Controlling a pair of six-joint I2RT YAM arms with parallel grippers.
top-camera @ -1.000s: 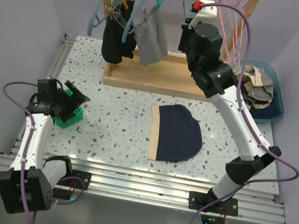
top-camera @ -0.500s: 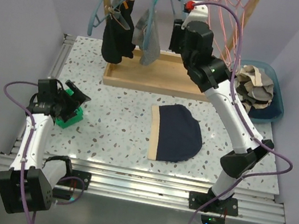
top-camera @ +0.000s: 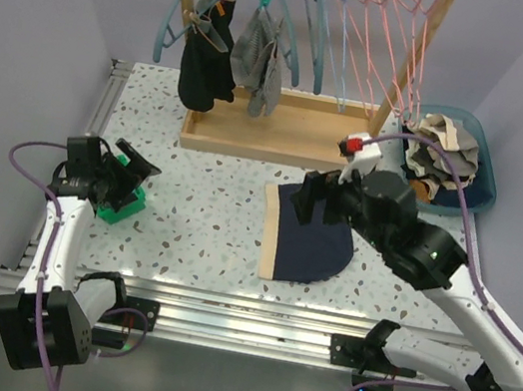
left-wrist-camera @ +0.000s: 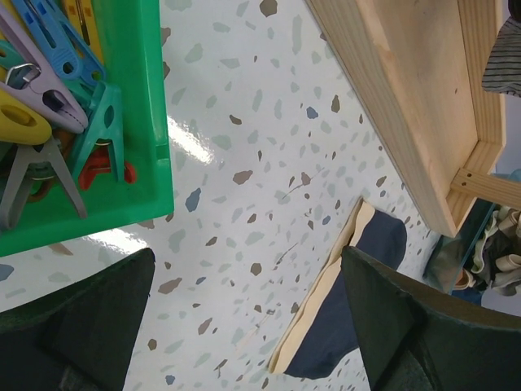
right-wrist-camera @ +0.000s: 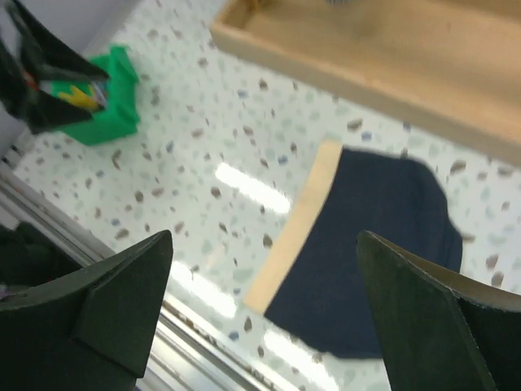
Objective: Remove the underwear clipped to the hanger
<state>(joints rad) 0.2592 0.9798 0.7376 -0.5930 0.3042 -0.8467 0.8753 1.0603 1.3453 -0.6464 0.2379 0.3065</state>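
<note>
A black pair of underwear [top-camera: 207, 62] and a grey pair [top-camera: 259, 57] hang clipped to blue hangers [top-camera: 189, 3] on the wooden rack. A navy pair with a beige waistband [top-camera: 310, 235] lies flat on the table. It also shows in the left wrist view [left-wrist-camera: 335, 340] and the right wrist view [right-wrist-camera: 370, 244]. My right gripper [top-camera: 323, 202] [right-wrist-camera: 264, 314] hovers open and empty over that navy pair. My left gripper [top-camera: 127, 172] [left-wrist-camera: 244, 326] stands open and empty beside the green clip bin [top-camera: 124, 202].
The green bin [left-wrist-camera: 130, 106] [right-wrist-camera: 110, 110] holds several coloured pegs. The rack's wooden base tray [top-camera: 262, 135] [left-wrist-camera: 423, 106] [right-wrist-camera: 383, 45] spans the back. More blue and pink hangers [top-camera: 371, 33] hang to the right. A teal tub [top-camera: 481, 184] of clothes stands at the back right.
My right arm has dropped from the rack to well above the navy pair, and its gripper has opened. The grey pair's hanger has turned, its near end swinging right. The left arm has not moved.
</note>
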